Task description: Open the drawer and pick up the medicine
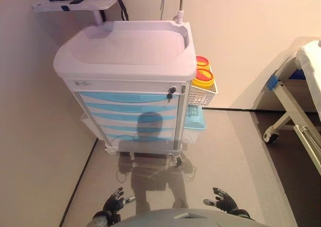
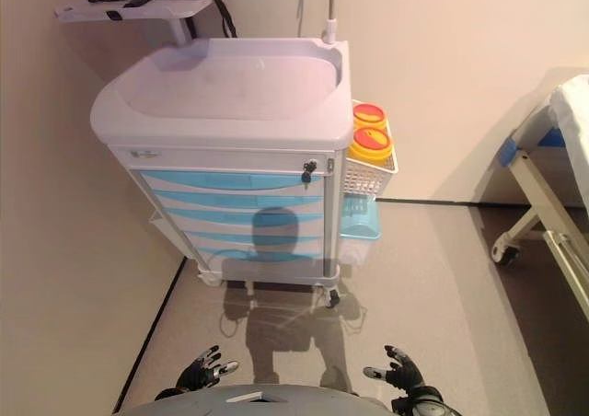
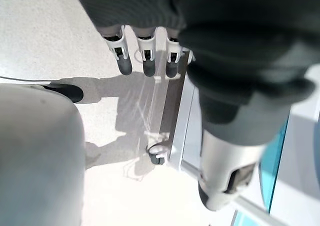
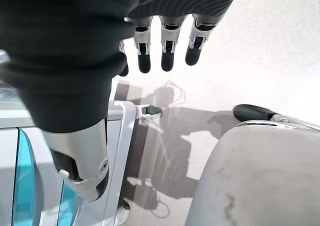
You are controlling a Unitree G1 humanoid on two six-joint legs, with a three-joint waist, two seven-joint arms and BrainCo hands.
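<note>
A white medical cart stands against the wall ahead, with several blue drawers stacked on its front, all closed. A key hangs in the lock at the top right of the drawer stack. No medicine shows in any view. My left hand hangs well above the floor, well short of the cart, fingers relaxed and holding nothing. My right hand is at the same height to the right, also open and empty. In the wrist views, straight fingers point over bare floor beside the cart base.
A white side basket on the cart's right holds two yellow, red-lidded containers. A light blue bin hangs below it. A bed frame on a caster stands at the right. Walls close in on the left and behind.
</note>
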